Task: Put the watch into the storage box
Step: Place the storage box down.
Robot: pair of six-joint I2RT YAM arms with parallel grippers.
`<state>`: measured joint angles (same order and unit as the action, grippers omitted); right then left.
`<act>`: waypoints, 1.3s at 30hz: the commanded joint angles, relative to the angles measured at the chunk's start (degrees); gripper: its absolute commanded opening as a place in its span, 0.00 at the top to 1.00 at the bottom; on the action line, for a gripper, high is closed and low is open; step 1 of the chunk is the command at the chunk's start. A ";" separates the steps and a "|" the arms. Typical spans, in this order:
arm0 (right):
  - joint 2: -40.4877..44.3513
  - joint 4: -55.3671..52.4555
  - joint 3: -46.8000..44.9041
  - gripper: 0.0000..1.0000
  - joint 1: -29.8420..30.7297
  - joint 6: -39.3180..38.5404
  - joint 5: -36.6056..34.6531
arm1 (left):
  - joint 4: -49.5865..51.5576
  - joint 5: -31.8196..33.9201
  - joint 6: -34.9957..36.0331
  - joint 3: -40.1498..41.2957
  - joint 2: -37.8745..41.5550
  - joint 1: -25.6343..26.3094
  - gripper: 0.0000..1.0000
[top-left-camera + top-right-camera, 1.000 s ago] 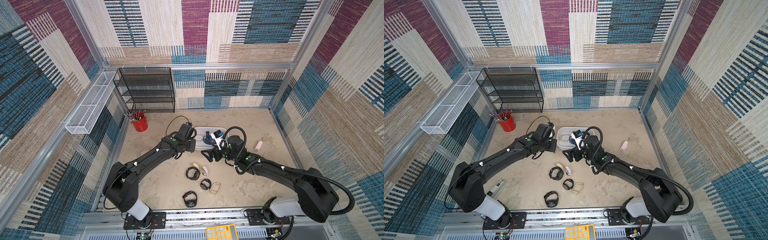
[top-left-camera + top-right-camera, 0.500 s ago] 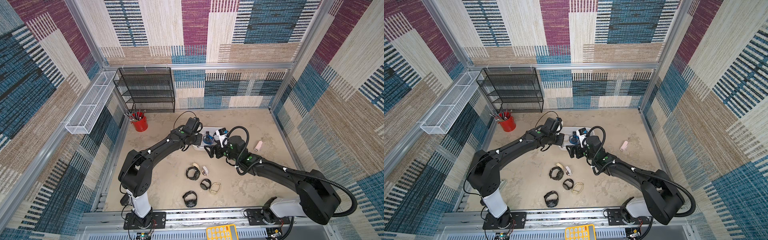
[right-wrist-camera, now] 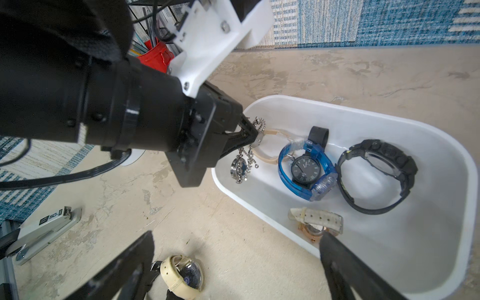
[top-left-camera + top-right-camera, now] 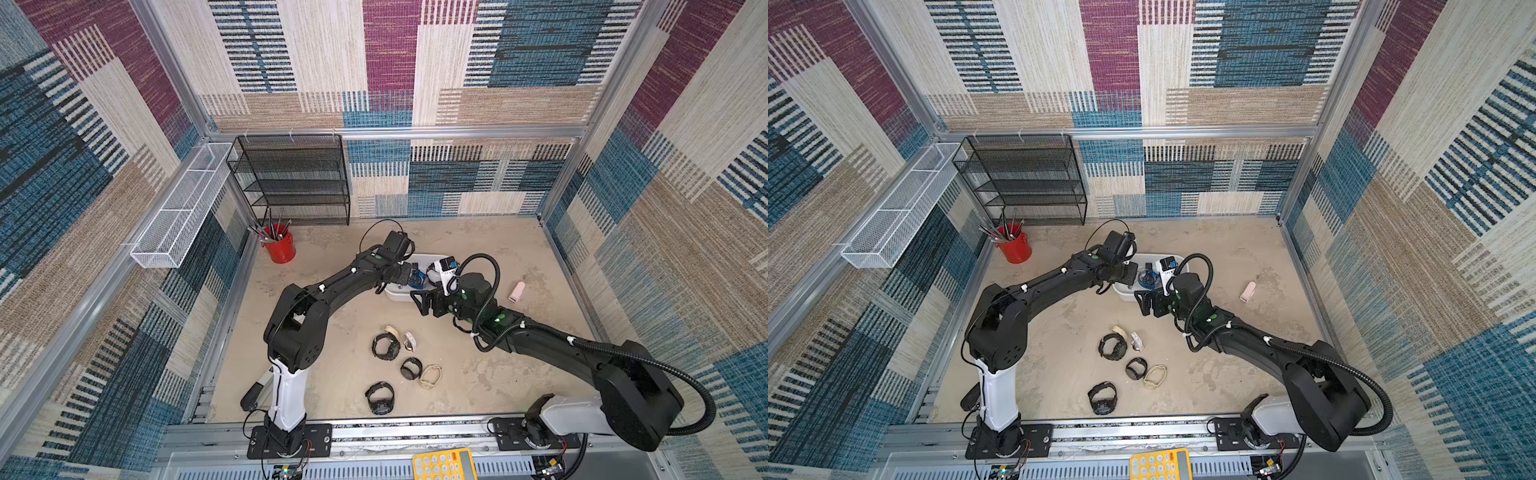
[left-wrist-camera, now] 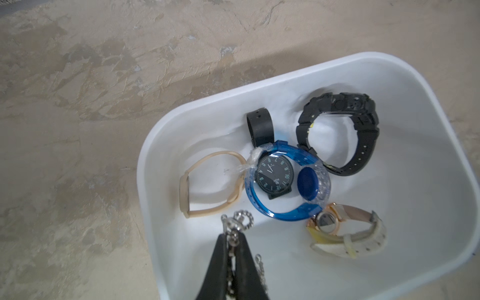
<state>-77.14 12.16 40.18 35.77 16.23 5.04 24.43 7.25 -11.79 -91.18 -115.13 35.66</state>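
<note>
Storage box (image 5: 428,197): blue watch (image 5: 259,207), black watch (image 5: 368,145), beige watch (image 5: 185,192), white-strap watch (image 5: 350,233) inside.
Left pincer (image 5: 231,239): clamped on silver chain watch (image 3: 240,168) over box end.
Right pincer (image 3: 236,233): wide, beside box.
Red cup (image 4: 279,249): pens.
Stapler (image 3: 49,223) label: "50".

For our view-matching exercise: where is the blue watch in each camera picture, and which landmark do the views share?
In a top view: blue watch in the storage box, between the arms.
In a top view: same place.
Left wrist: it lies between beige watch and black watch.
Right wrist: it is also between those two.
Shared landmark: the white storage box.
</note>
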 commanded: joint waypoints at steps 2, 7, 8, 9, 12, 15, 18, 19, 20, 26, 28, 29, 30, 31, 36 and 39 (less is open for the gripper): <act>0.42 1.31 -0.19 0.00 -0.09 0.83 -0.94 | 1.62 1.79 2.47 -3.17 -2.88 -0.06 1.00; 0.77 1.46 -0.70 0.00 -0.09 1.00 -1.17 | 2.72 2.17 2.39 -5.43 -5.99 -0.39 1.00; 0.80 1.47 -0.65 0.00 -0.10 1.02 -1.20 | 2.89 2.11 2.22 -5.73 -6.42 -0.49 1.00; 0.82 1.46 -0.78 0.00 -0.16 1.00 -1.27 | 3.08 1.94 1.97 -6.01 -6.91 -0.59 1.00; 0.86 1.46 -0.87 0.00 -0.17 1.02 -1.39 | 3.69 1.45 1.22 -6.56 -7.73 -0.85 0.97; 0.91 1.63 -0.92 0.00 -0.17 1.16 -1.43 | 3.40 0.70 0.50 -6.39 -7.52 -1.03 0.91; 0.89 1.72 -0.98 0.00 -0.24 1.09 -1.50 | 3.35 0.29 0.06 -6.27 -7.14 -1.12 0.83; 0.89 1.74 -0.98 0.00 -0.26 1.13 -1.45 | 3.30 0.24 -0.07 -6.29 -6.89 -1.12 0.79; 0.93 1.81 -0.94 0.00 -0.26 1.17 -1.44 | 3.30 0.15 -0.16 -6.14 -6.54 -1.12 0.76; 1.51 2.05 -1.24 0.00 -0.35 1.19 -1.75 | 2.03 -0.72 -0.68 -4.57 -4.21 -1.14 0.48; 1.67 2.11 -1.38 0.00 -0.35 1.30 -1.84 | 1.26 -1.54 -0.87 -3.54 -3.08 -1.21 0.33; 1.90 2.25 -1.49 0.00 -0.35 1.26 -1.75 | 0.26 -2.52 -0.87 -2.50 -2.27 -1.21 0.23; 2.07 2.32 -1.58 0.00 -0.35 1.28 -1.79 | -1.01 -3.49 -0.94 -1.11 -1.38 -1.21 0.13; 2.21 2.35 -1.66 0.00 -0.35 1.29 -1.87 | -2.79 -4.52 -1.10 0.46 -0.51 -1.21 0.08; 2.88 2.38 -2.04 0.00 -0.44 1.36 -1.87 | -8.78 -7.28 -3.17 6.17 3.18 -1.73 0.02; 3.32 2.49 -2.28 0.00 -0.44 1.43 -1.71 | -9.78 -7.85 -3.84 7.42 4.80 -2.08 0.01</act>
<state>-74.30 12.64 38.02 35.29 17.10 3.88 18.68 1.19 -13.58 -84.62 -111.81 33.87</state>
